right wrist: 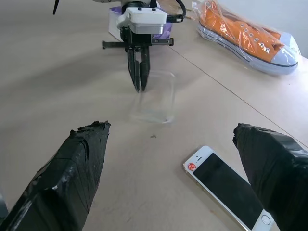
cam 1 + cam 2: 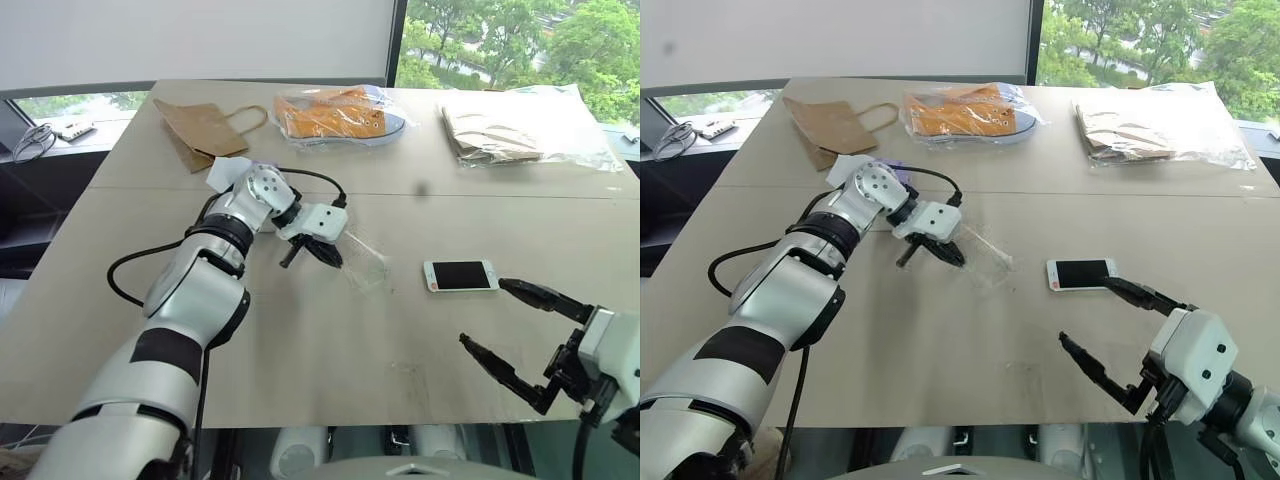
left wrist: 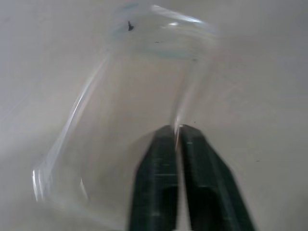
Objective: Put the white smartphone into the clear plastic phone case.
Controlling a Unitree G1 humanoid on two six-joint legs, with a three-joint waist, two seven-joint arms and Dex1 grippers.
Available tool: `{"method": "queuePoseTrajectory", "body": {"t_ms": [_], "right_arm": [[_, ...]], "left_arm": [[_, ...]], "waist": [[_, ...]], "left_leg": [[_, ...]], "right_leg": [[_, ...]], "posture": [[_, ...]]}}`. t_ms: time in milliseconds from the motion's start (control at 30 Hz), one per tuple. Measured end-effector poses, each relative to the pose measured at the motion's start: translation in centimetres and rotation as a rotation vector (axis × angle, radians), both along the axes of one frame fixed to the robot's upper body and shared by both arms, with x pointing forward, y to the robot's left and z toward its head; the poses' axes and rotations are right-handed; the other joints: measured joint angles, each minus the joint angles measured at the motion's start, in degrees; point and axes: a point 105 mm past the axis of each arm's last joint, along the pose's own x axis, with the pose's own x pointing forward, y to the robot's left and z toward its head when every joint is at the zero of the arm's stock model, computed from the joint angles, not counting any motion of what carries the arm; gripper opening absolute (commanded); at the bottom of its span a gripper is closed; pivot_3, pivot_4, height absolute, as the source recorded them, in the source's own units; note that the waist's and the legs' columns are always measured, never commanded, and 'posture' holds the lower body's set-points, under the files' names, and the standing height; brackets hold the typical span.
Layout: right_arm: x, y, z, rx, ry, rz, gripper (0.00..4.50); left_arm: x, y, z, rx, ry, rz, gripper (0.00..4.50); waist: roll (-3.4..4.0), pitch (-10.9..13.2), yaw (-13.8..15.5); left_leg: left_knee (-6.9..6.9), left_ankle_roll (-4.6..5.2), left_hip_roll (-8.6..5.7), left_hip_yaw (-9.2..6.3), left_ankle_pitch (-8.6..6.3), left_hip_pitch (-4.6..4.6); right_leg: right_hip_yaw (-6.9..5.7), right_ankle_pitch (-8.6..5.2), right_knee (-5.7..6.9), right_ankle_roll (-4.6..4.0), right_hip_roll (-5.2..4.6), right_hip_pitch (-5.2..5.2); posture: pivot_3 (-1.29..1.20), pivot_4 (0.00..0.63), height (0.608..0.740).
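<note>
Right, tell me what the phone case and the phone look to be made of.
The phone case: thin clear plastic, likely; the table shows through it and its rims catch glossy highlights. The phone: dark, smooth glass-like screen with a white front border; the body material can't be judged.

No readable text; white smartphone (image 1: 230, 186) bears small red round sticker, wording illegible

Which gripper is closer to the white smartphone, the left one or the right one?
Right. The right gripper is open just beside the white smartphone, not touching it. The left gripper is farther away, shut on the clear plastic phone case.
</note>
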Motion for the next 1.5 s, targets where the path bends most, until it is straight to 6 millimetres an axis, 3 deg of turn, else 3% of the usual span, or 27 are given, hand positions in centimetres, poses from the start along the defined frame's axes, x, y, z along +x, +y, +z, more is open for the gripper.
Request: {"method": "queuePoseTrajectory", "body": {"t_ms": [167, 300, 433, 567, 867, 1033, 1267, 1500], "right_arm": [[-0.2, 0.0, -0.4, -0.038, 0.019, 0.012, 4.50], [-0.3, -0.3, -1.2, -0.087, 0.061, 0.043, 4.50], [1.3, -1.6, -1.6, -0.142, 0.074, 0.058, 4.50], [2.5, -2.2, -1.4, -0.126, 0.108, 0.079, 4.50], [4.9, -3.0, -0.8, -0.149, 0.172, 0.144, 4.50], [5.6, -3.9, -1.4, -0.172, 0.226, 0.174, 4.50], [6.6, -4.1, -0.4, -0.197, 0.161, 0.202, 4.50], [7.0, -4.0, -0.3, -0.210, 0.136, 0.199, 4.50]], "left_arm": [[0.0, 0.5, -0.2, -0.038, 0.028, 0.077, 0.07], [-2.5, 1.8, -0.6, -0.091, 0.147, 0.171, 0.07], [-6.9, -0.2, 0.1, -0.125, 0.260, 0.201, 0.07], [-7.9, -1.2, 0.0, -0.154, 0.254, 0.304, 0.07], [-7.0, -2.7, -1.3, -0.197, 0.206, 0.495, 0.07], [-7.0, -2.2, -1.6, -0.189, 0.195, 0.489, 0.07], [-6.6, -2.1, -1.8, -0.196, 0.181, 0.474, 0.07], [-5.7, -4.5, -1.4, -0.245, 0.134, 0.397, 0.07]], "waist": [[0.04, -0.04, -0.13], [0.09, -0.05, -1.37], [0.11, -0.03, -1.14], [0.23, -0.10, -0.84], [0.23, -0.10, -1.12], [0.24, -0.09, -1.10], [0.24, -0.09, -1.08], [0.25, -0.10, -0.71]], "left_leg": [[0.00, 0.00, 0.04, 0.01, 0.00, 0.06], [-0.02, -0.02, 0.13, -0.06, 0.01, 0.03], [0.03, -0.02, 0.02, -0.03, 0.02, 0.03], [0.02, -0.01, -0.03, -0.06, 0.01, 0.16], [0.01, -0.01, -0.03, -0.03, 0.01, 0.23], [-0.03, -0.01, -0.03, -0.03, 0.01, 0.18], [-0.01, -0.01, -0.04, -0.01, 0.01, 0.18], [0.02, -0.02, -0.06, 0.00, 0.02, 0.11]], "right_leg": [[0.04, -0.03, 0.05, 0.04, 0.00, 0.01], [0.32, 0.04, 0.08, -0.09, 0.00, 0.00], [0.41, -0.04, 0.06, 0.02, -0.05, 0.03], [0.49, -0.23, 0.07, -0.07, 0.00, 0.14], [0.58, -0.09, 0.07, 0.12, 0.08, 0.18], [0.56, 0.02, 0.06, -0.04, 0.08, 0.13], [0.57, -0.01, 0.06, 0.01, 0.07, 0.13], [0.56, 0.04, 0.06, -0.04, 0.07, 0.10]], "posture": [[0.00, 0.150, 0.740], [0.00, 0.150, 0.740], [0.00, 0.150, 0.740], [0.00, 0.150, 0.740], [0.00, 0.150, 0.740], [0.00, 0.150, 0.740], [0.00, 0.150, 0.740], [0.00, 0.150, 0.740]]}}
